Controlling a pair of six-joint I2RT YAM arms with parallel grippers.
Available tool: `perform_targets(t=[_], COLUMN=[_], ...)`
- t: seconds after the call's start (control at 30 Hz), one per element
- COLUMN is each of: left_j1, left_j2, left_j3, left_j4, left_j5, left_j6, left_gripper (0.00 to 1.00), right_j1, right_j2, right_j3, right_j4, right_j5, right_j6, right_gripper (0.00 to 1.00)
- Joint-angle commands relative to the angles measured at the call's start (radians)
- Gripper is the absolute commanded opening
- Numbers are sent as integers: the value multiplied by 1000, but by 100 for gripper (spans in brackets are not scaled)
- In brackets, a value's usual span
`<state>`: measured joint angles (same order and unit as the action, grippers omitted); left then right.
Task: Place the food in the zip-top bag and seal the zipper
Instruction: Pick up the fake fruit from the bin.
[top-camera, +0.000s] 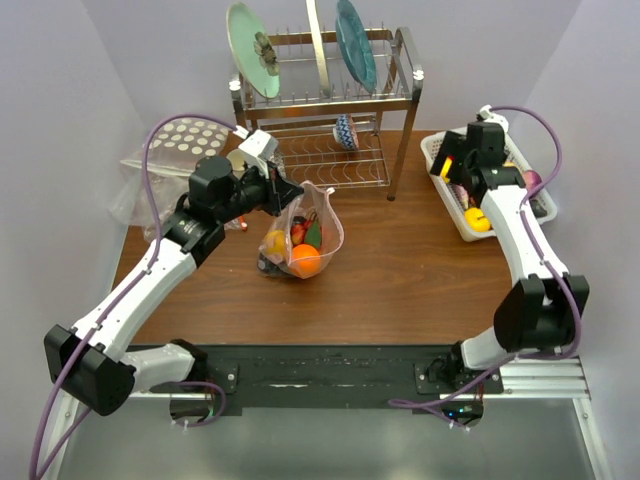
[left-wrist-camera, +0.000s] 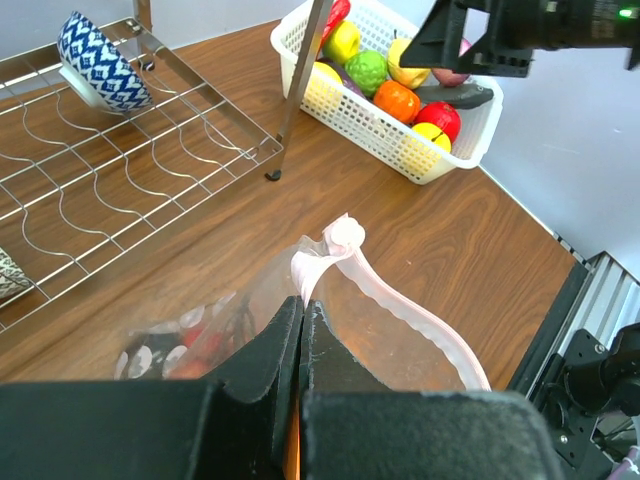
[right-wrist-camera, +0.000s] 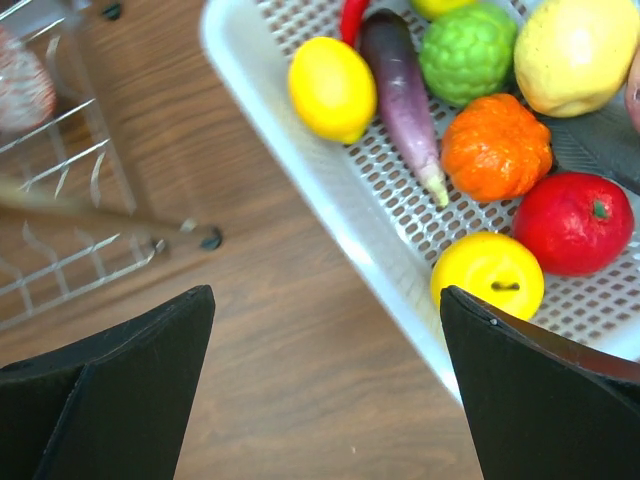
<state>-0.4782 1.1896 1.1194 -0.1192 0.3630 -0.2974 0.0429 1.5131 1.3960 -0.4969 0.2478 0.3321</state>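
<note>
The see-through zip-top bag (top-camera: 310, 232) stands on the table's middle with an orange (top-camera: 305, 261), a yellow piece and red pieces inside. My left gripper (top-camera: 282, 194) is shut on the bag's mouth edge and holds it up; in the left wrist view its gripper (left-wrist-camera: 300, 305) pinches the pale zipper strip (left-wrist-camera: 410, 305), which curves away open. My right gripper (top-camera: 455, 160) is open and empty above the near-left rim of the white basket (right-wrist-camera: 330, 225). In that basket lie a lemon (right-wrist-camera: 332, 88), a purple eggplant (right-wrist-camera: 400, 95), an orange piece (right-wrist-camera: 497, 146), a red fruit (right-wrist-camera: 574, 222) and a yellow fruit (right-wrist-camera: 488, 273).
A metal dish rack (top-camera: 325, 110) with plates and a blue-patterned bowl (left-wrist-camera: 100, 65) stands at the back. A polka-dot bag (top-camera: 185, 135) lies at the back left. The white basket (top-camera: 448, 195) is at the right edge of the table.
</note>
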Motion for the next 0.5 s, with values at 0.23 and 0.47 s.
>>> perform_targets(t=[0.23,0.47], left_j1=[6,6], left_j2=[16,18], left_j3=[17,17], left_j4=[53,49], left_j5=[1,-2], left_j6=[-8,-6], left_gripper=[0,0], right_j1=[-170,-198], right_j2=[246,478], right_j3=[96,271], right_j4=[257,271], right_j5=[-277,-315], right_j6=[264,337], right_gripper=[99,99])
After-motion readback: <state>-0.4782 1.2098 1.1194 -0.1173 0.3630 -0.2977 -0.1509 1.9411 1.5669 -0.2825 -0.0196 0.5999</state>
